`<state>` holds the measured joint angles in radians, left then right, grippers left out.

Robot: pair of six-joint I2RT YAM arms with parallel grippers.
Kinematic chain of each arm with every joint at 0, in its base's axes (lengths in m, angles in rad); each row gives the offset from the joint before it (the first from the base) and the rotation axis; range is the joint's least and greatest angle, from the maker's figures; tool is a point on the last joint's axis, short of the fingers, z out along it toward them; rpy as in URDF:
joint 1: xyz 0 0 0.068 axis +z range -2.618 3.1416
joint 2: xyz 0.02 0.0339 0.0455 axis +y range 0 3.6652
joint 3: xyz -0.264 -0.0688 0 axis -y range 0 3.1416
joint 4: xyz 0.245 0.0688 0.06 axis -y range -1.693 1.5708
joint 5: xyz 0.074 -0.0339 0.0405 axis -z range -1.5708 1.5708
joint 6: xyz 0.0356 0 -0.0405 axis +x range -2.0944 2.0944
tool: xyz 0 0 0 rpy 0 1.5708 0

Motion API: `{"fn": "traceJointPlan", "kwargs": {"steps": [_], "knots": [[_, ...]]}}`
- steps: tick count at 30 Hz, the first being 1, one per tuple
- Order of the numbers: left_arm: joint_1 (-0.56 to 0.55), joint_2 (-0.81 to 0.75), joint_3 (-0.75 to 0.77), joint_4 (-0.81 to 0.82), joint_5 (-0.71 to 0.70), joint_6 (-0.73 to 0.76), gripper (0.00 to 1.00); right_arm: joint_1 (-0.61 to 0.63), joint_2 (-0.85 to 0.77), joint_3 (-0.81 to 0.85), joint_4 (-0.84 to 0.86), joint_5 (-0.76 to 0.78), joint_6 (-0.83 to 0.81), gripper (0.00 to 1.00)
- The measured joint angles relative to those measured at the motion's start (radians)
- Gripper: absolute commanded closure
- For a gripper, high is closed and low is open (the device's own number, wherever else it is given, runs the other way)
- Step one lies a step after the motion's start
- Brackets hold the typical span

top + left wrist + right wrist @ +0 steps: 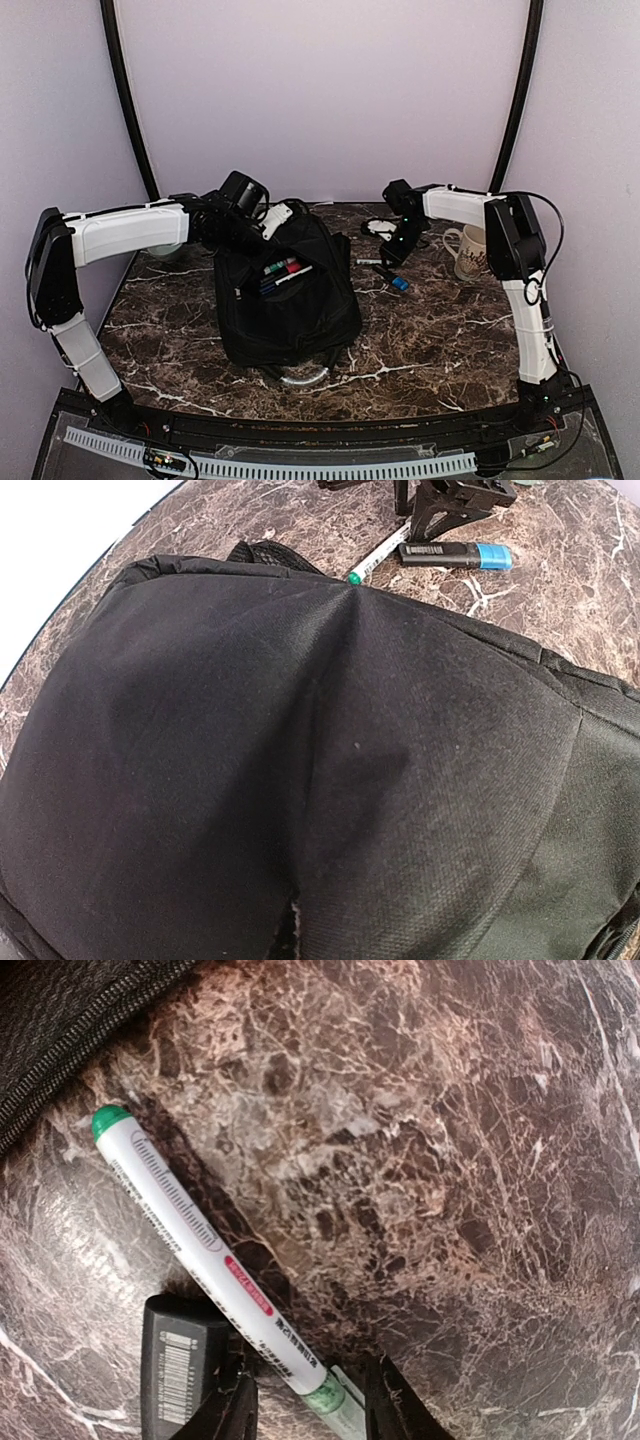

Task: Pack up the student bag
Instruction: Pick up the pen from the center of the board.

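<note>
While the student bag (290, 300) lies in the middle of the marble table (440, 330), its front pocket gapes, showing red, green and blue markers (280, 272) inside, and a pale grey loop handle (300, 378) pokes out at the bag's near edge. The left arm stretches in level from the bag's left, elbow bent low. The left gripper (272, 220) sits at the bag's far left corner with its jaws closed; whether they pinch fabric I cannot tell. The right arm rises to the bag's right, folds at the elbow and reaches back toward it. The right gripper (312, 1415) points down at the table just right of the bag, jaws narrowly parted astride one end of a white green-capped marker (200, 1260). A black blue-capped marker (455, 554) lies just beside it. A mug (470, 250) stands farther right of the bag.
</note>
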<state>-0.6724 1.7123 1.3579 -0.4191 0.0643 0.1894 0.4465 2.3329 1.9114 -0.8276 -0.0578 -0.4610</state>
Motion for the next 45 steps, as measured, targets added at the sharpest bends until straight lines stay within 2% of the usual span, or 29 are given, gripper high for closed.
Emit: {"fn": "traceJointPlan", "kwargs": {"steps": [7, 14, 17, 20, 31, 40, 45], "knots": [[-0.01, -0.019, -0.007, 0.003, -0.026, 0.005, 1.0, 0.031, -0.002, 0.0, 0.003, 0.027, -0.001, 0.71], [-0.015, -0.021, -0.012, 0.008, -0.05, 0.013, 1.0, 0.068, 0.079, 0.146, -0.071, 0.051, 0.03, 0.72], [-0.015, -0.021, -0.014, 0.01, -0.055, 0.014, 1.0, 0.074, 0.094, 0.175, -0.09, 0.072, 0.039, 0.77], [-0.016, -0.024, -0.015, 0.012, -0.059, 0.015, 1.0, 0.078, 0.097, 0.18, -0.097, 0.093, 0.051, 0.8], [-0.018, -0.026, -0.017, 0.014, -0.076, 0.024, 1.0, 0.088, 0.061, 0.109, -0.091, 0.185, 0.098, 0.78], [-0.018, -0.028, -0.018, 0.018, -0.085, 0.028, 1.0, 0.089, 0.072, 0.136, -0.115, 0.194, 0.105, 0.95], [-0.018, -0.028, -0.02, 0.02, -0.09, 0.028, 1.0, 0.087, 0.069, 0.142, -0.129, 0.179, 0.108, 0.98]]}}
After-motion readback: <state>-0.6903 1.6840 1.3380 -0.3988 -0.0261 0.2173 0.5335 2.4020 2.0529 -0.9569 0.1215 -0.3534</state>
